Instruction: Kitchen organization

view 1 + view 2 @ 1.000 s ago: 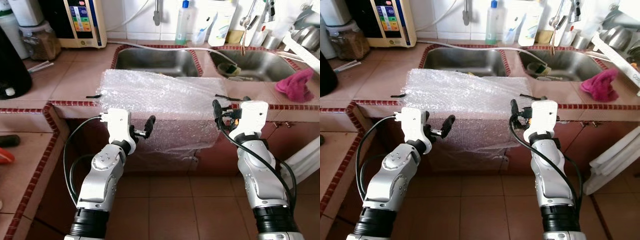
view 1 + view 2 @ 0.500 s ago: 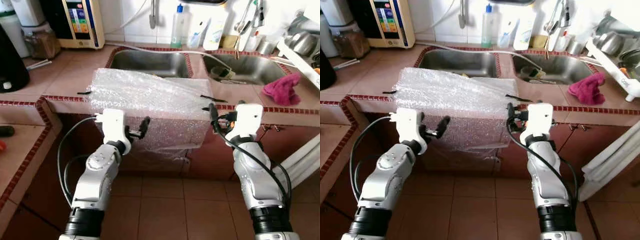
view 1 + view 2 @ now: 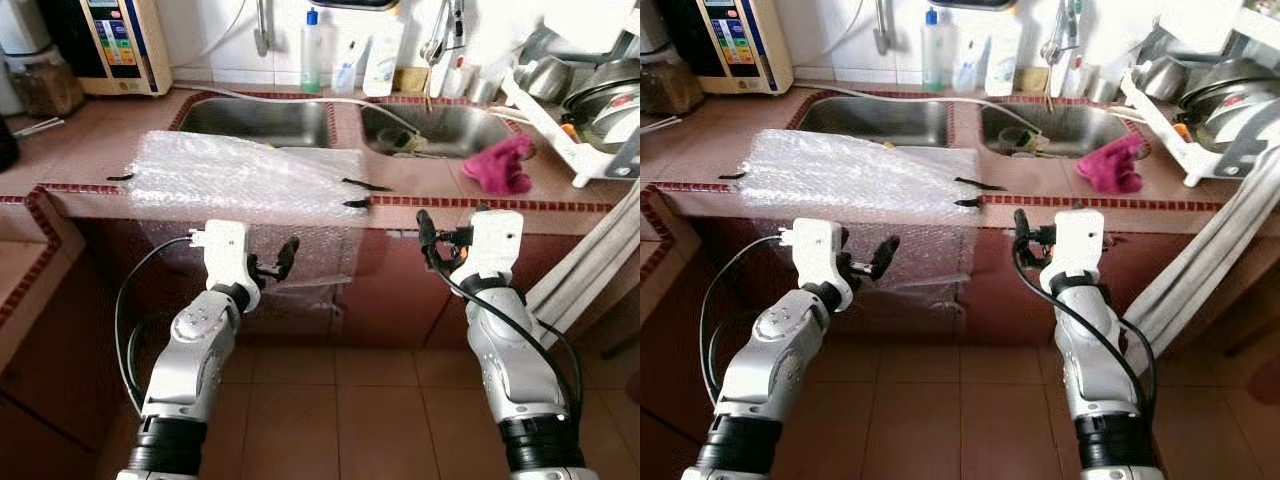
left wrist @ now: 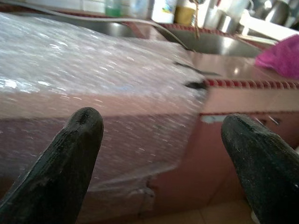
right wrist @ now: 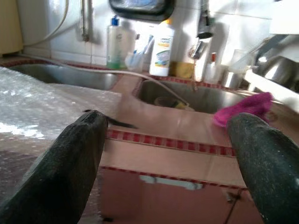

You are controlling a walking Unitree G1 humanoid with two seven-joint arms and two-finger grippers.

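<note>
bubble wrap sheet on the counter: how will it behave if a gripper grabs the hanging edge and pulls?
The bubble wrap drapes limply over the counter edge, so it is probably floppy and light. It would likely slide off rather than lift flat. The dark tape strips at its corners may resist or tear it.

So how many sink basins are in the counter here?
2. The left basin sits behind the bubble wrap; the right basin is beside it, behind the pink cloth, with dishes inside.
</note>
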